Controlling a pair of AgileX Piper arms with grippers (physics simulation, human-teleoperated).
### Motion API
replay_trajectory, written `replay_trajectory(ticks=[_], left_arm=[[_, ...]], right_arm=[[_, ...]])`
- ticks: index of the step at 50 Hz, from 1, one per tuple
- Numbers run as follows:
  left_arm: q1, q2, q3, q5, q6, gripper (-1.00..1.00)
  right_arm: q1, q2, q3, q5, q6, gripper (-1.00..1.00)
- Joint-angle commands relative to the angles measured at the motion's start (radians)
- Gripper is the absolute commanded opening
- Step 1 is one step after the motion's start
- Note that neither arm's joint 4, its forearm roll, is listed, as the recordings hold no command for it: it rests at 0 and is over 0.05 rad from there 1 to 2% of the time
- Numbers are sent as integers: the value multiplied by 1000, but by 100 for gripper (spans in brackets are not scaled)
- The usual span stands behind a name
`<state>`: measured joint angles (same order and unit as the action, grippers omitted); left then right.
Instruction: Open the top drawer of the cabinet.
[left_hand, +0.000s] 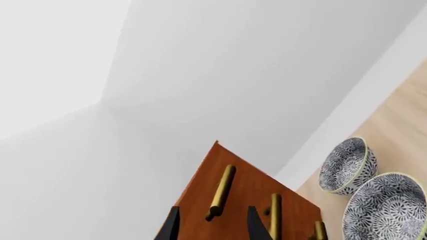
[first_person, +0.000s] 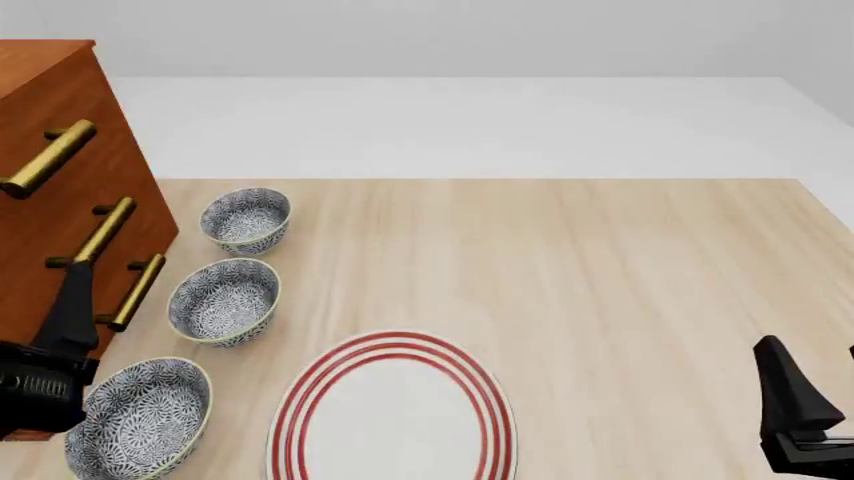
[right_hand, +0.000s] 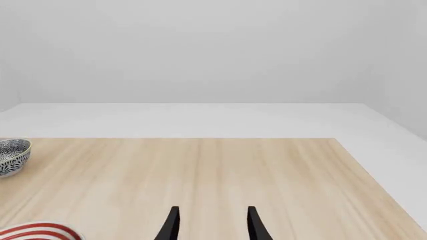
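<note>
The cabinet (first_person: 60, 190) was a polished reddish-brown wooden chest with flat smooth faces, and it stood at the far left of the table (first_person: 601, 280), which had a pale wood grain. Its top drawer (first_person: 54, 120) was the highest one and carried a round brass bar handle (first_person: 50, 158); the front of this drawer looked level with the rest of the cabinet front, so it seemed closed. Two more brass handles lay below it.

The left gripper (left_hand: 212, 225) was in front of the cabinet with its two dark pointed fingers (left_hand: 172, 226) spread apart. In the left wrist view the lower end of the top handle (left_hand: 221, 192) appeared between the fingertips, but I could not tell if a finger touched it. In the front view the gripper (first_person: 67, 320) appeared lower, near the bottom handle.

The right gripper (right_hand: 212, 225) was low at the right side, well apart from the cabinet, over bare table, with its fingers also spread and holding nothing.

Three round bowls with a dense blue and white pattern stood in a line just beside the cabinet: far bowl (first_person: 246, 219), middle bowl (first_person: 223, 299) and near bowl (first_person: 140, 415). All three appeared empty. A flat white plate (first_person: 392, 410) with red rings lay near the front edge, with nothing on it.
</note>
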<state>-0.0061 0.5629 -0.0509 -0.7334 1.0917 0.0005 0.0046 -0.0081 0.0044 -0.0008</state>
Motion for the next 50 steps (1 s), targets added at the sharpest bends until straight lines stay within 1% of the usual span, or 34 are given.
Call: replay_trajectory(ticks=[1,4,5,7,10,13,19,21,24,31,45,50], left_arm=[[9,79,5,-69,68,100],[13,82,-1,-66,72,100],[18,120,12,-125,111,100],[23,101,-5,-90,102,100],[25,99,-10,-83,109,100],[25,121,-6,-94,127,100],[39,118,-18,-93,159,100],[42,133,-17,-113,172,100],[44,135,-22,-111,171,100],[55,207,-19,-163,199,100],[75,288,-30,-212,239,100],[88,297,-44,-206,250,100]], right_arm=[[0,0,0,0,0,100],[0,0,0,0,0,100],[0,0,0,0,0,100],[0,0,0,0,0,100],[0,0,0,0,0,100],[0,0,0,0,0,100],[0,0,0,0,0,100],[0,0,0,0,0,100],[0,0,0,0,0,100],[0,0,0,0,0,100],[0,0,0,0,0,100],[0,0,0,0,0,100]])
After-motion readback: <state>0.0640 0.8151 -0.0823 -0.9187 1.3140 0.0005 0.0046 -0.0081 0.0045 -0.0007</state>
